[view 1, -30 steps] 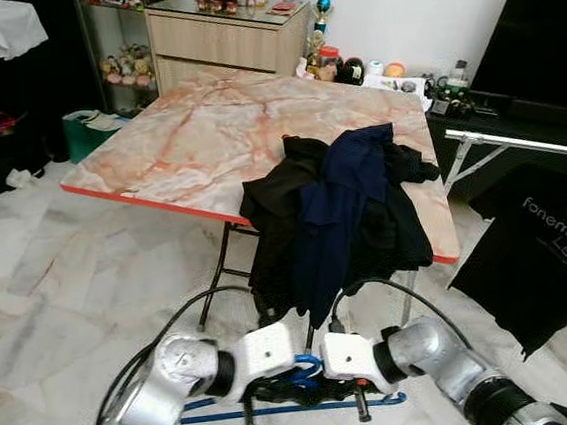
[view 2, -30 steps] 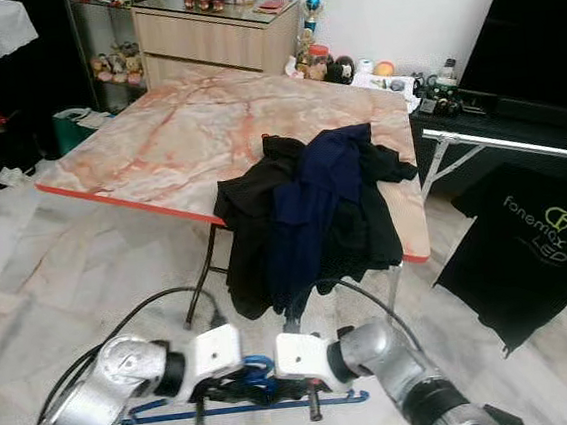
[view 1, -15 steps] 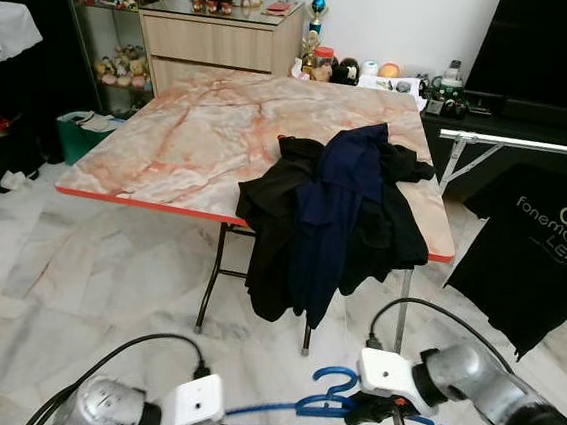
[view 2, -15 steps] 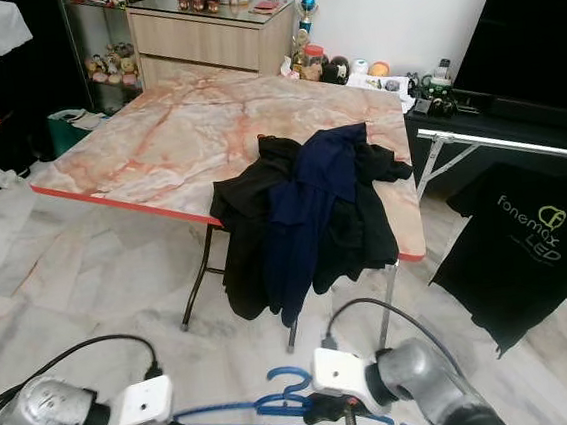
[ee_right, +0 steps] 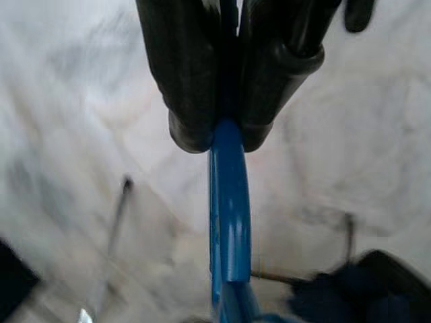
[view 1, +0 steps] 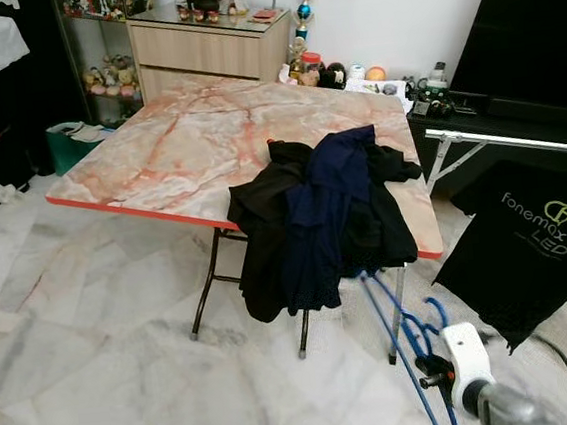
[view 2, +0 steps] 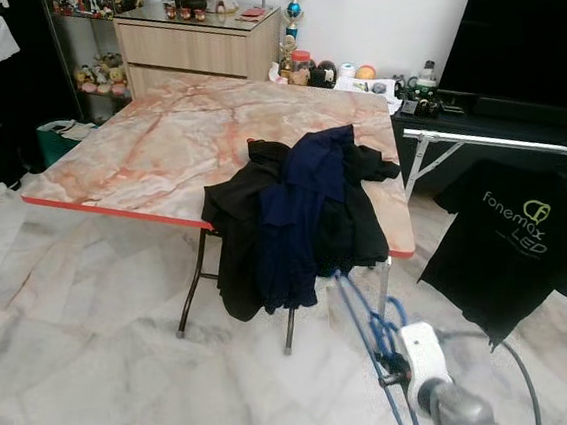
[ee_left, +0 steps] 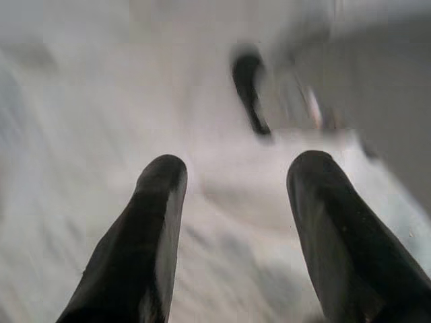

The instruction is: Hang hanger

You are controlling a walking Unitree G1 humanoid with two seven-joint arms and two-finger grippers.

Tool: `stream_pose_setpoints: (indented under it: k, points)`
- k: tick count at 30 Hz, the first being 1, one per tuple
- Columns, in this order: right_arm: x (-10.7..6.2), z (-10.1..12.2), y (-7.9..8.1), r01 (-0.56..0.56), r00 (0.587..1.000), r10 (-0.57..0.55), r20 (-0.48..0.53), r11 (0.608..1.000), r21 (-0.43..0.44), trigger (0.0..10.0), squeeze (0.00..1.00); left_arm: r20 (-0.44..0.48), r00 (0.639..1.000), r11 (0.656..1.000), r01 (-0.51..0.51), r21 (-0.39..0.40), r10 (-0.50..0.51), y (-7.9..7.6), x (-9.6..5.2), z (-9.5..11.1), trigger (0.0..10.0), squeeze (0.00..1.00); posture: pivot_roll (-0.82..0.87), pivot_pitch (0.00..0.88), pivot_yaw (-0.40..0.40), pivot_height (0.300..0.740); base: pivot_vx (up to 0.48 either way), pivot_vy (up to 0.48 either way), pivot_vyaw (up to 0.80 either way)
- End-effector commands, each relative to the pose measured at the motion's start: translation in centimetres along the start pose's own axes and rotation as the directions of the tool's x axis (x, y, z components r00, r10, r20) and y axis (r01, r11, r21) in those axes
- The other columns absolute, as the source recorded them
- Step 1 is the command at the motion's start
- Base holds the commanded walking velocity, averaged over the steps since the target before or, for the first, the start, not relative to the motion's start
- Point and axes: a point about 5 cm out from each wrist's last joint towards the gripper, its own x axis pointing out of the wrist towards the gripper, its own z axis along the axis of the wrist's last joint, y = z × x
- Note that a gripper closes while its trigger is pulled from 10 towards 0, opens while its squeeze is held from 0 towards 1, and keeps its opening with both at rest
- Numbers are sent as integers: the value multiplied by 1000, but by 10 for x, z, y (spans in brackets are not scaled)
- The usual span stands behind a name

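Note:
The blue hanger (view 1: 387,315) hangs low over the floor, right of the table's front legs, with its long bar pointing away from me. My right gripper (view 1: 432,370) is shut on it near the hook; in the right wrist view the black fingers (ee_right: 192,101) pinch the blue bar (ee_right: 229,202). My left gripper (ee_left: 236,178) is open with nothing between its fingers, above blurred floor. A metal rail (view 1: 508,141) at the right carries a black printed T-shirt (view 1: 532,239).
A folding table (view 1: 187,146) with an orange marble top stands ahead. A heap of black and navy clothes (view 1: 324,219) drapes over its front right corner. A wooden cabinet (view 1: 212,44) and shelves stand behind, and pale marble floor lies at the left.
The left gripper has let go of the hanger and dropped to the lower left. The right gripper has swung the hanger to the right, turning it end-on. The camera has shifted slightly.

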Motion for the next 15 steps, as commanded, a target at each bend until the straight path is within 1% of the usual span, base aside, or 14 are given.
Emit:
stream_pose_setpoints:
  k: [1,2,3,4,5,6,7,8,9,10,12,15]
  points:
    - [-1,-3,-2,45,999,-45,-7,998,54,0,0,7,1000,999,-23,-33,24,-4,2,-3,10000,0,162,0,-105,740,0,0,0]
    - [0,-5,-1,46,999,-45,-13,998,51,0,0,2,1000,998,-23,-61,23,-8,2,-6,10000,0,165,0,-106,740,0,0,0]
    - [0,-4,0,67,998,-67,-10,998,9,0,0,-2,999,991,-32,-130,33,-15,4,-8,10000,0,166,0,-106,740,0,0,0]
    - [0,-4,0,67,998,-67,-10,998,9,0,0,-2,999,991,-32,-130,33,-15,4,-8,10000,0,166,0,-106,740,0,0,0]
    - [1,-1,-1,76,997,-76,2,997,11,1608,0,-1,999,988,-37,-153,37,-18,5,-8,10000,0,160,0,-106,740,0,0,0]
    - [1,4,-2,87,996,-88,22,996,36,6157,0,1,999,985,-44,-169,45,-20,6,-7,10000,0,155,0,-107,740,0,0,0]
    - [2,9,-3,97,994,-99,45,994,51,10000,0,2,999,983,-49,-176,50,-21,6,-6,10000,0,154,0,-108,740,0,0,0]
    - [2,14,-3,105,992,-109,68,992,63,10000,0,4,998,983,-54,-176,56,-23,7,-5,10000,0,151,0,-109,740,0,0,0]
    - [3,23,-3,109,987,-119,107,989,99,10000,0,12,998,986,-51,-160,54,-26,8,-2,10000,0,144,0,-108,740,0,0,0]
    - [3,27,-2,109,984,-126,129,985,132,10000,0,13,998,988,-53,-147,55,-28,9,-1,10000,0,142,0,-106,740,0,-285,0]
    - [4,30,0,109,980,-131,147,983,147,10000,0,6,998,988,-57,-140,59,-28,9,-2,10000,0,137,0,-94,740,0,-336,0]
    - [4,29,2,128,974,-160,159,973,195,10000,0,5,999,989,-48,-143,50,-29,9,-2,10000,0,139,0,-90,740,0,-360,0]
